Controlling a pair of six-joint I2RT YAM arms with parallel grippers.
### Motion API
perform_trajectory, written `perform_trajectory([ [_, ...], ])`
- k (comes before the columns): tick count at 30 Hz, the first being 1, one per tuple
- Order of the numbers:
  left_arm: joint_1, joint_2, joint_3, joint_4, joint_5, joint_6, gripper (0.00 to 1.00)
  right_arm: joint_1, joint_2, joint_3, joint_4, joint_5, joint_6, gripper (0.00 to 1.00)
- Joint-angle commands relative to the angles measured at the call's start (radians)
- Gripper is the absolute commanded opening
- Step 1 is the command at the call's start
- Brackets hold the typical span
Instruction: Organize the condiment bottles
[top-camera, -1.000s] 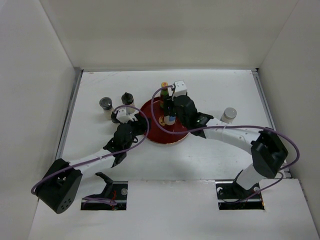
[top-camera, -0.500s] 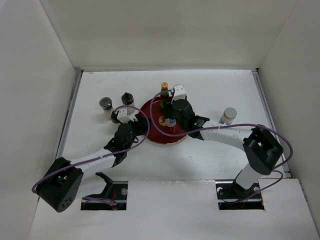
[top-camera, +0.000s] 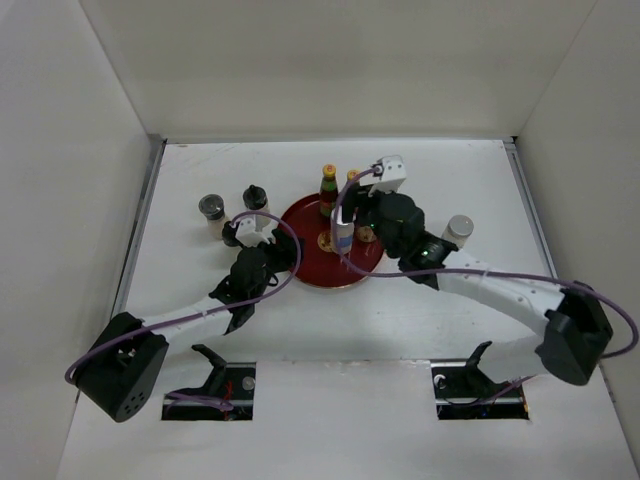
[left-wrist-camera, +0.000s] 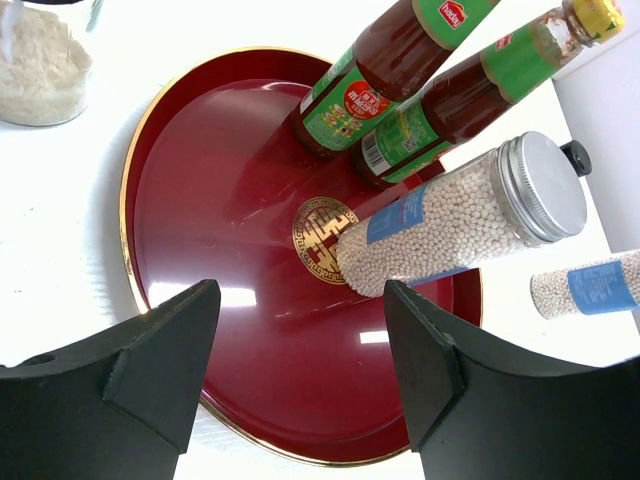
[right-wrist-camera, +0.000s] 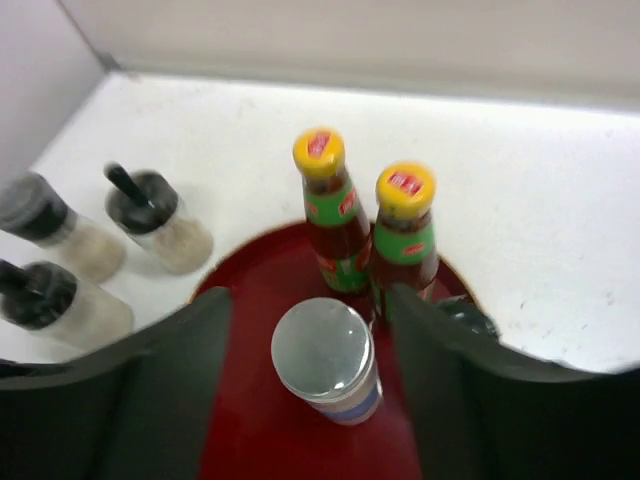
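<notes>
The round red tray (top-camera: 305, 270) holds two dark sauce bottles with orange caps (top-camera: 328, 186) (top-camera: 352, 178) and one blue-banded shaker (top-camera: 343, 232), all upright. A second shaker (top-camera: 458, 228) stands on the table to the right of the tray. My right gripper (right-wrist-camera: 308, 305) is open and hovers above the tray shaker (right-wrist-camera: 325, 355), with a gap on each side of it; the two sauce bottles (right-wrist-camera: 330, 210) stand just behind. My left gripper (left-wrist-camera: 300, 340) is open and empty at the tray's near-left rim (left-wrist-camera: 135, 250).
Three dark-lidded jars (top-camera: 211, 208) (top-camera: 256, 196) (top-camera: 231, 235) stand on the table to the left of the tray. White walls enclose the table at the back and on both sides.
My right gripper has drawn back and up to the right, away from the tray's centre, and the shaker now stands free on the tray. The left arm has not moved.
</notes>
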Motion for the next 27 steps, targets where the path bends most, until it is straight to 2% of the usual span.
perform_trajectory([
  [1,-0.009,-0.006,0.012,0.057,0.001,-0.007,0.65,-0.036,-0.136,-0.04,0.053,0.005,0.009,0.66],
  [2,-0.003,-0.008,0.01,0.054,0.007,-0.01,0.65,-0.113,-0.22,-0.095,0.022,0.065,0.042,0.4],
  [3,-0.003,-0.011,0.01,0.052,0.007,-0.01,0.65,-0.114,-0.221,-0.096,0.022,0.066,0.043,0.4],
  [4,-0.007,-0.017,0.009,0.054,0.007,-0.01,0.65,-0.153,-0.259,-0.117,-0.021,0.107,0.062,0.33],
  [5,-0.009,-0.019,0.007,0.057,0.004,-0.008,0.65,-0.178,-0.285,-0.126,-0.057,0.136,0.078,0.3],
  [7,-0.012,-0.016,0.007,0.057,0.001,-0.007,0.65,-0.259,-0.348,-0.151,-0.168,0.23,0.134,0.29],
  [9,-0.01,-0.008,0.007,0.057,0.006,-0.011,0.65,-0.356,-0.383,-0.168,-0.271,0.314,0.165,0.34],
  [12,-0.022,-0.002,0.012,0.058,0.0,-0.011,0.66,-0.45,-0.42,-0.227,-0.314,0.391,0.202,0.55],
  [15,-0.026,0.001,0.012,0.061,0.007,-0.014,0.66,-0.507,-0.388,-0.249,-0.323,0.387,0.204,0.76],
  [17,-0.029,-0.014,0.007,0.061,0.007,-0.016,0.66,-0.516,-0.367,-0.258,-0.329,0.377,0.211,0.84],
  [21,-0.024,-0.014,0.004,0.06,0.012,-0.02,0.66,-0.519,-0.296,-0.261,-0.331,0.304,0.207,0.91],
  [27,-0.021,-0.014,0.004,0.06,0.017,-0.022,0.66,-0.516,-0.232,-0.268,-0.322,0.252,0.218,0.93],
])
